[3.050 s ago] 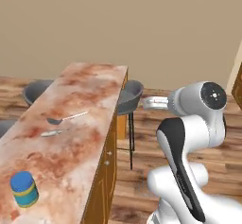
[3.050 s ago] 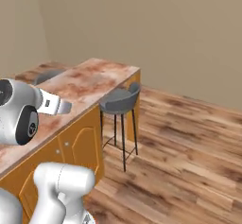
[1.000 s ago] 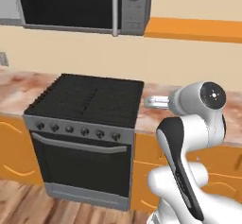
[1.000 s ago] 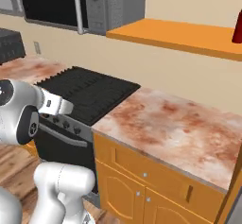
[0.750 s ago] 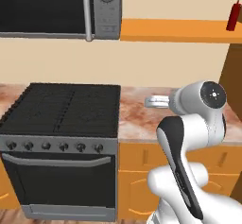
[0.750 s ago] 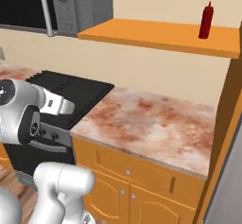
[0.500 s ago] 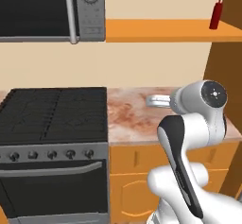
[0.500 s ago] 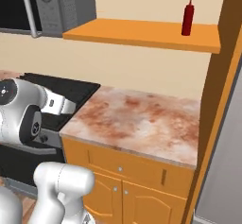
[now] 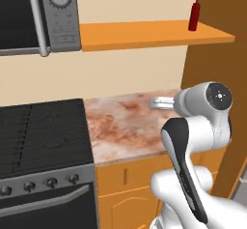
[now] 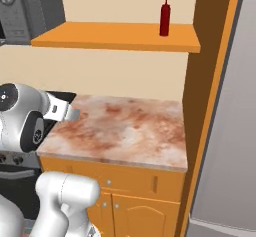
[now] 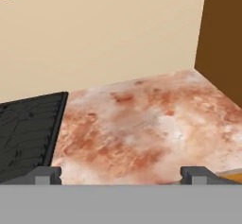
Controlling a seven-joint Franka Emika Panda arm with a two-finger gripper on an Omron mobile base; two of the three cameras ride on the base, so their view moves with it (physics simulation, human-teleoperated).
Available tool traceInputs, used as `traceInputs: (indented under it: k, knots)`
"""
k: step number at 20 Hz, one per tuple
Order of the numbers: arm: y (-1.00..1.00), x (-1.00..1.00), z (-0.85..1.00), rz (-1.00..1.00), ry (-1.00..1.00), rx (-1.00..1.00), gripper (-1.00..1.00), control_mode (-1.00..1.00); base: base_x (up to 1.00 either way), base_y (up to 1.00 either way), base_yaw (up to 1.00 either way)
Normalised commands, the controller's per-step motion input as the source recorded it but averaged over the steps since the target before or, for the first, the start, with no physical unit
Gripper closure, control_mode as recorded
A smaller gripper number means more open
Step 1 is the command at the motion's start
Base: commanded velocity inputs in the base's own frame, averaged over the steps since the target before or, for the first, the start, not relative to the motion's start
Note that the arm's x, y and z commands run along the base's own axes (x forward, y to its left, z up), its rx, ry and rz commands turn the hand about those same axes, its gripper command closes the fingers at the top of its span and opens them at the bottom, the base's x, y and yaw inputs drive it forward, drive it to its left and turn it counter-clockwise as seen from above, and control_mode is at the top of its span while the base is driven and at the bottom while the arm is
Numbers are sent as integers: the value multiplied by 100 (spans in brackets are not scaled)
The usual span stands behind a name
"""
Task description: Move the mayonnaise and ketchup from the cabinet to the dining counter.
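The ketchup [image 9: 194, 16] is a slim dark-red bottle standing upright near the right end of the cabinet [image 9: 144, 34], an orange shelf board high on the wall. From the right base view the ketchup [image 10: 165, 18] sits on the cabinet [image 10: 115, 38] close to a brown side panel. My gripper [image 9: 157, 102] hovers over the marbled worktop, well below the shelf and left of the bottle. In the hand view the gripper [image 11: 121, 176] is open, with nothing between its fingertips [image 11: 47, 175]. The mayonnaise and the dining counter are out of view.
A black cooktop [image 9: 41, 134] lies left of the marbled worktop [image 9: 128, 124], under a microwave [image 9: 34, 15]. A tall brown panel [image 10: 202, 96] and a grey fridge front [image 10: 227, 131] close off the right side. Orange cabinet doors [image 10: 127, 201] sit below the worktop.
The base has driven and turned, so the views swung from the island to the stove wall and on rightward. The shelf and ketchup came into view. The gripper stayed open.
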Motion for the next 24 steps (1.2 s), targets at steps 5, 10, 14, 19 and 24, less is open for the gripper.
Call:
traceInputs:
  k: [5,10,14,19,24]
  knots:
    - [0,0,0,0,0,0,-100,100,63,-4,-16]
    - [0,0,0,0,0,0,-100,100,36,0,0]
    - [0,0,0,0,0,0,-100,100,34,-1,0]
    - [0,0,0,0,0,0,-100,100,51,-9,0]
    - [0,0,0,0,0,0,-100,100,27,-44,0]
